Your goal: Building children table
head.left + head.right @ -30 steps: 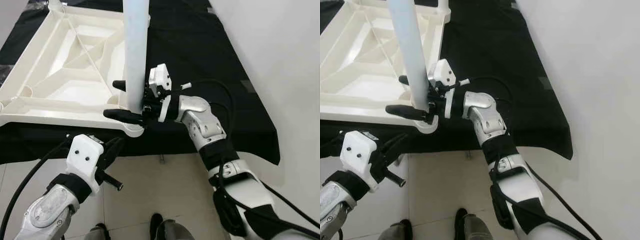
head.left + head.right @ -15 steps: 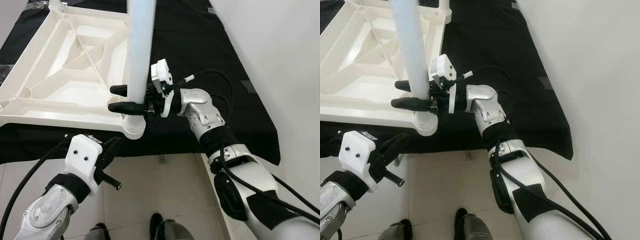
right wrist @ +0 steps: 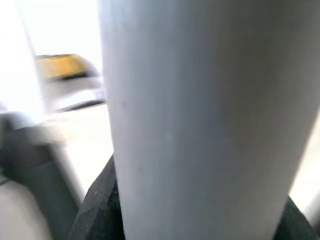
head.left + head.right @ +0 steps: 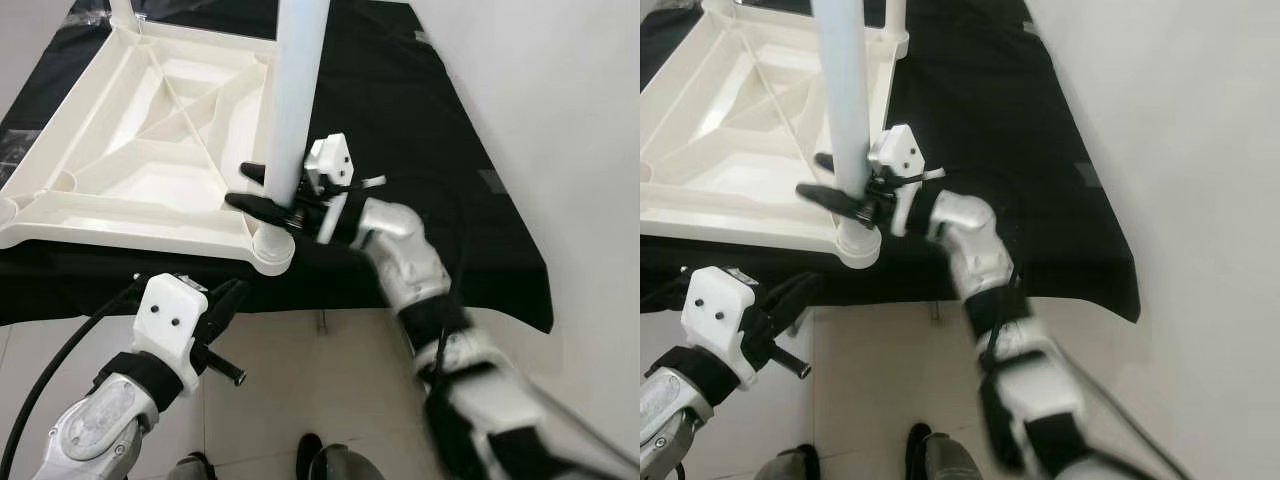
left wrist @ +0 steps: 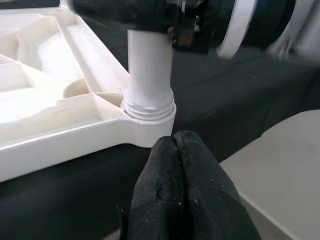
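Note:
The white table top (image 4: 120,215) lies upside down on a black cloth. A white table leg (image 4: 300,80) stands upright in the socket (image 4: 272,250) at the top's near right corner. My right gripper (image 4: 250,187) is shut on this leg a little above the socket, one black finger on each side; the leg (image 3: 200,120) fills the space between its fingers. My left gripper (image 4: 225,298) hangs below the table's front edge, shut on nothing, its fingertips (image 5: 175,150) pressed together just in front of the socket (image 5: 149,112).
The black cloth (image 4: 400,110) covers the work surface and hangs over its front edge. A white wall rises on the right. Other white legs (image 4: 895,12) stand at the top's far corners. Pale floor tiles and dark shoes (image 4: 312,450) lie below.
My right gripper has moved sideways, and its arm is blurred with motion. The view has shifted slightly. The left gripper has stayed where it was.

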Controlling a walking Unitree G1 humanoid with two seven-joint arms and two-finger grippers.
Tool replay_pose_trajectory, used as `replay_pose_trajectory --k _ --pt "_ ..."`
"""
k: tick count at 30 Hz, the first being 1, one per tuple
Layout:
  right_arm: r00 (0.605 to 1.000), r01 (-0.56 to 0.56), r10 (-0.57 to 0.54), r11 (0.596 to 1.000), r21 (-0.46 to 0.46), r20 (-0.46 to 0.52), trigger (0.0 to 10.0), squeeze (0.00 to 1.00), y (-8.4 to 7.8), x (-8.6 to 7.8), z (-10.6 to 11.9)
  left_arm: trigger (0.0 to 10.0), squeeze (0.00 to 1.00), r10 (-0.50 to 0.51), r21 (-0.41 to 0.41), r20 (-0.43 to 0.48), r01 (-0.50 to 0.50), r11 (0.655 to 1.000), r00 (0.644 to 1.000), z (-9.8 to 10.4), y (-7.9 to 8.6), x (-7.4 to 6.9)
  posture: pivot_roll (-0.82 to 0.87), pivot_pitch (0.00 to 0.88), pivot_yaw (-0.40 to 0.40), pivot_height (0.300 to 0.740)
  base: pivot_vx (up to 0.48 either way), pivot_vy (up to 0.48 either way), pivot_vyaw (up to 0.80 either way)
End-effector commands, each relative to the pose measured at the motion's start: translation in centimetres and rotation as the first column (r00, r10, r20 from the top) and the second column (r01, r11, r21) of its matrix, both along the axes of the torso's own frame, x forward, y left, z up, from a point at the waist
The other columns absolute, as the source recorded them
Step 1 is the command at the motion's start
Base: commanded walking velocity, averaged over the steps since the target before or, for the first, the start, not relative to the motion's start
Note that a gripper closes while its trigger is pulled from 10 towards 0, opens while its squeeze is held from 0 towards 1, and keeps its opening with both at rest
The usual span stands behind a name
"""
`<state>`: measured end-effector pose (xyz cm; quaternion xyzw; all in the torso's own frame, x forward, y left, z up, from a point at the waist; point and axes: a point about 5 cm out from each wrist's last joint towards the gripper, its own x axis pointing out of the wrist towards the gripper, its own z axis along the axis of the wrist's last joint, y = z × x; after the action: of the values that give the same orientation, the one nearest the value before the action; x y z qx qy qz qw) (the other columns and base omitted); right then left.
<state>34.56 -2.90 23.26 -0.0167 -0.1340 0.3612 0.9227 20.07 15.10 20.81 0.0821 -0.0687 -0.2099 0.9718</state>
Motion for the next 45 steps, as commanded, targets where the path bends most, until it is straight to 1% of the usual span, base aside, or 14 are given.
replay_pose_trajectory --k 1,9,11,12,13,14,15,22,23,25,26,39,40,45 --pt "0.946 0.156 -0.182 0.981 -0.119 -0.268 0.0 0.00 -2.0 -0.8 -7.1 10.0 0.00 0.003 0.012 -0.026 -0.003 1.000 1.000 -0.4 0.2 -0.2 0.11 0.309 -0.181 0.740 0.000 0.000 0.00" --pt "0.971 0.044 -0.066 0.994 -0.103 -0.230 0.0 0.00 0.0 -0.3 -5.9 10.0 0.00 0.018 0.025 -0.025 -0.018 1.000 1.000 -0.4 0.4 -0.1 0.12 0.298 -0.190 0.740 0.000 0.000 0.00" --pt "0.977 0.018 -0.033 0.997 -0.072 -0.211 4.2 0.00 0.3 0.0 -5.2 10.0 0.00 0.021 0.027 -0.024 -0.021 0.999 0.999 -0.4 0.5 -0.1 0.12 0.296 -0.186 0.740 0.000 0.000 0.00" --pt "0.984 0.002 -0.009 0.999 -0.042 -0.179 10.0 0.00 0.3 0.3 -4.4 10.0 0.00 0.019 0.026 -0.024 -0.019 0.999 1.000 -0.5 0.4 0.0 0.12 0.295 -0.185 0.740 0.000 0.000 0.00" --pt "0.986 0.011 -0.016 1.000 -0.027 -0.163 10.0 0.00 0.3 0.3 -3.8 10.0 0.00 0.017 0.025 -0.025 -0.016 1.000 1.000 -0.5 0.3 0.0 0.12 0.294 -0.182 0.740 0.000 0.000 0.00" --pt "0.989 -0.026 0.025 1.000 -0.007 -0.143 10.0 0.78 0.4 0.2 -3.0 10.0 0.00 0.011 0.023 -0.025 -0.011 1.000 1.000 -0.5 0.1 0.0 0.12 0.292 -0.183 0.740 0.000 0.000 0.00" --pt "0.989 -0.064 0.065 0.998 0.011 -0.129 10.0 1.00 0.4 0.2 -2.3 10.0 0.00 0.008 0.023 -0.026 -0.007 1.000 1.000 -0.5 0.0 0.0 0.12 0.291 -0.184 0.740 0.000 0.000 0.00" --pt "0.959 -0.280 0.280 0.960 0.004 -0.037 10.0 1.00 0.2 0.1 0.5 10.0 0.00 0.009 0.021 -0.022 -0.009 1.000 1.000 -0.5 0.0 0.1 0.13 0.287 -0.189 0.740 0.000 0.000 0.00" --pt "0.923 -0.385 0.385 0.922 -0.051 -0.011 10.0 0.39 -0.1 0.0 0.9 10.0 0.00 0.011 0.021 -0.021 -0.010 1.000 1.000 -0.5 0.0 0.2 0.13 0.284 -0.190 0.740 0.000 0.000 0.00" --pt "0.893 -0.449 0.451 0.889 -0.090 -0.001 10.0 0.39 -0.3 -0.1 1.1 10.0 0.00 0.012 0.021 -0.019 -0.011 1.000 1.000 -0.5 -0.1 0.2 0.13 0.284 -0.190 0.740 0.000 0.000 0.00" --pt "0.844 -0.529 0.536 0.831 -0.171 -0.004 10.0 0.00 -0.8 -0.1 0.9 10.0 0.00 0.011 0.020 -0.018 -0.011 1.000 1.000 -0.5 -0.1 0.2 0.15 0.282 -0.187 0.740 0.000 0.000 0.00" --pt "0.758 -0.638 0.649 0.717 -0.280 -0.065 10.0 0.00 -1.3 1.8 2.6 10.0 0.00 0.012 0.028 -0.018 -0.011 1.000 1.000 -0.4 -0.2 -0.1 0.18 0.287 -0.191 0.740 0.000 0.000 0.00" --pt "0.757 -0.640 0.650 0.714 -0.286 -0.072 2.6 0.00 -1.3 2.0 2.6 10.0 0.00 0.010 0.032 -0.022 -0.010 0.999 1.000 -0.5 -0.2 -0.2 0.18 0.288 -0.191 0.740 0.000 0.000 0.00" --pt "0.748 -0.652 0.658 0.702 -0.288 -0.089 0.0 0.00 -1.4 2.3 2.6 10.0 0.00 0.009 0.038 -0.028 -0.008 0.999 1.000 -0.6 -0.2 -0.3 0.19 0.292 -0.189 0.740 0.000 0.000 0.00"
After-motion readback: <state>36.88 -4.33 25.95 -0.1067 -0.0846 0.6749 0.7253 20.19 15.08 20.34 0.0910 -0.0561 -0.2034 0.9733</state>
